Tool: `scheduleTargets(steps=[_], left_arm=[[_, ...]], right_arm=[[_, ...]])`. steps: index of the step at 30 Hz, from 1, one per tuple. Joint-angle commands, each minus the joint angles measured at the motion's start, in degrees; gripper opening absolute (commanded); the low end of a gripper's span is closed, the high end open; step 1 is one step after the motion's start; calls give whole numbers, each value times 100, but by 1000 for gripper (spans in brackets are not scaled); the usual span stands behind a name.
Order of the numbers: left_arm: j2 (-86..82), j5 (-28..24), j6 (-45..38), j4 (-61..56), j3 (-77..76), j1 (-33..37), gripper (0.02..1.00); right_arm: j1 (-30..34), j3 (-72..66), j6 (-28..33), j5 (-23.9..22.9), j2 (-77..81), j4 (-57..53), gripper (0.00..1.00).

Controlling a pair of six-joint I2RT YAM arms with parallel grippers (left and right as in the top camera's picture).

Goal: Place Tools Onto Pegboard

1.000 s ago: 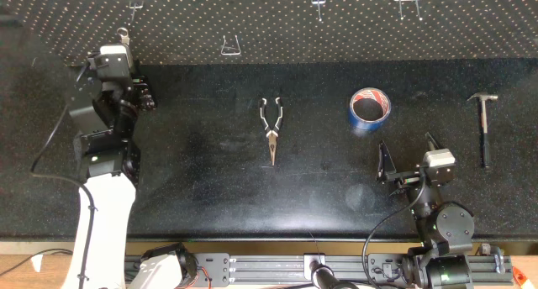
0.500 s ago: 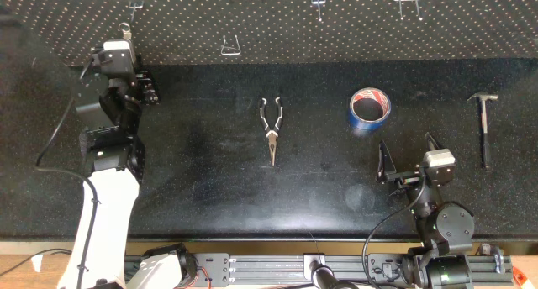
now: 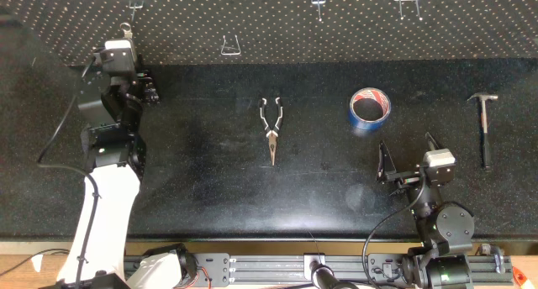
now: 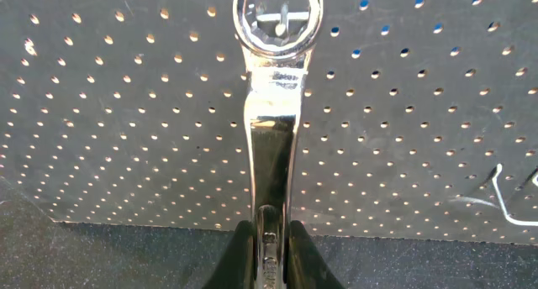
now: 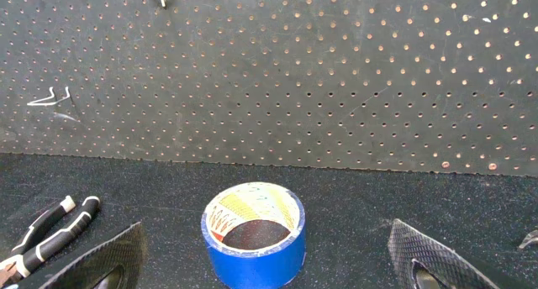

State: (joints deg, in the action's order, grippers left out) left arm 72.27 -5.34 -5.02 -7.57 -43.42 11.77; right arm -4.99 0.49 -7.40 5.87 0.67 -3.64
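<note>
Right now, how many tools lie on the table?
3: the pliers at the middle, the tape roll right of them, the hammer far right. A wrench is in the left pincer.

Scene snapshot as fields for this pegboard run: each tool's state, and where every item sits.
left tool: shut on wrench handle, at pegboard
wrench: ring end near a hook, not yet released
right tool: open, empty, between tape and its arm's base
tape: on table, right of centre
pliers: on table, centre
hammer: on table, far right
left to hang: tape, pliers, hammer
</note>
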Motion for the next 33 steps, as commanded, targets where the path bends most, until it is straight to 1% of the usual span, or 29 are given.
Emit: scheduleTargets(steps=[1,33], left_arm=[[55,85,52,-85,-42,-17,29],[468,83,52,-616,-42,-17,29]], right_arm=[[-35,-26,59,-55,-61,-17,943],[-35,-26,59,-55,-61,-20,943]])
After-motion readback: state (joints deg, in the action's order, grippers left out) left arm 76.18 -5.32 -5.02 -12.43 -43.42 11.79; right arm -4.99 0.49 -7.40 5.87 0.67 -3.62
